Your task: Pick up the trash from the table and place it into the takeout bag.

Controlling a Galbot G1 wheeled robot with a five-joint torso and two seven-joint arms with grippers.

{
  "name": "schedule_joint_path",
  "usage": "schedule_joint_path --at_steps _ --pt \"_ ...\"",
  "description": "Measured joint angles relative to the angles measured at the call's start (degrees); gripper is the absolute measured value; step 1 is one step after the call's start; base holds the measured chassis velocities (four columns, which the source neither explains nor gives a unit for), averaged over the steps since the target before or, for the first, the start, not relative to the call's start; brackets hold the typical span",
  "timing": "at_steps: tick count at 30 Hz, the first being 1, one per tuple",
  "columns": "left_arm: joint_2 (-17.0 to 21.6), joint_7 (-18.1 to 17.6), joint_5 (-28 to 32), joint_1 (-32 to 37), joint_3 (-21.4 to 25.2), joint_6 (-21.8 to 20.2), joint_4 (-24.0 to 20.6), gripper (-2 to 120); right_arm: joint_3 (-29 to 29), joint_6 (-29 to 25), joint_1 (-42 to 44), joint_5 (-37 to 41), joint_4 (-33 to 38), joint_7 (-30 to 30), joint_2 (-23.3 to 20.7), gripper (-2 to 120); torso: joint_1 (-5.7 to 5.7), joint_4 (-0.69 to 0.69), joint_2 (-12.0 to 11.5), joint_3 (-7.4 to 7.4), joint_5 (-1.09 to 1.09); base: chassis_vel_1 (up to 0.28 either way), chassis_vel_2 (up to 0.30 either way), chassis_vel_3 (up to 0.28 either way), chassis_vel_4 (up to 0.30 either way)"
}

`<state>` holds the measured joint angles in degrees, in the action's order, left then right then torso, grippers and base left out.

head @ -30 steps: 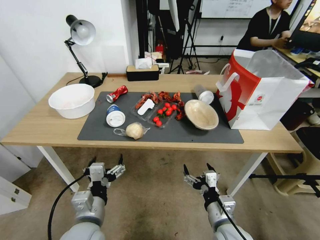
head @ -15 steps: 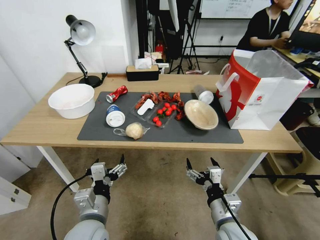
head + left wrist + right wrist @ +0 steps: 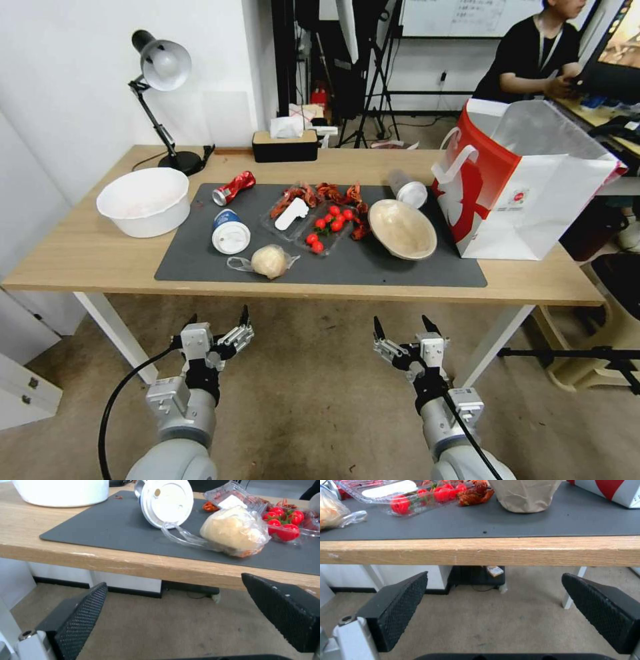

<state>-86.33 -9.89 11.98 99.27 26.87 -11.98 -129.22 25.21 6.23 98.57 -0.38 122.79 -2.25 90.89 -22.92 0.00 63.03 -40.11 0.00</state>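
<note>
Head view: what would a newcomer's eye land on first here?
Probably the takeout bag, standing open at the table's right end. Next, the red litter mid-mat: tomatoes in a clear tray, with the crushed can farther left. Both open grippers, left and right, hang below the table's near edge.

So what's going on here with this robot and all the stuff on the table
Nothing is being handled at this moment. The left gripper and right gripper hang open in front of the light-wood table, below its edge. On its dark grey mat lie the crushed red can, blue-white lidded cup, plastic-wrapped pale bun and beige shallow bowl. The red-and-white paper takeout bag stands open on the table's right end.
</note>
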Motion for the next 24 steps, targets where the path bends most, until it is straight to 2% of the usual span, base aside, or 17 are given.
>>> schedule_joint_path --at_steps 24 --pt "0.07 0.39 0.02 -0.23 0.03 0.72 0.42 100 0.09 0.06 0.32 0.45 1.83 -0.12 -0.14 100 0.00 0.00 0.00 0.00 0.00 0.000 0.000 0.000 0.000"
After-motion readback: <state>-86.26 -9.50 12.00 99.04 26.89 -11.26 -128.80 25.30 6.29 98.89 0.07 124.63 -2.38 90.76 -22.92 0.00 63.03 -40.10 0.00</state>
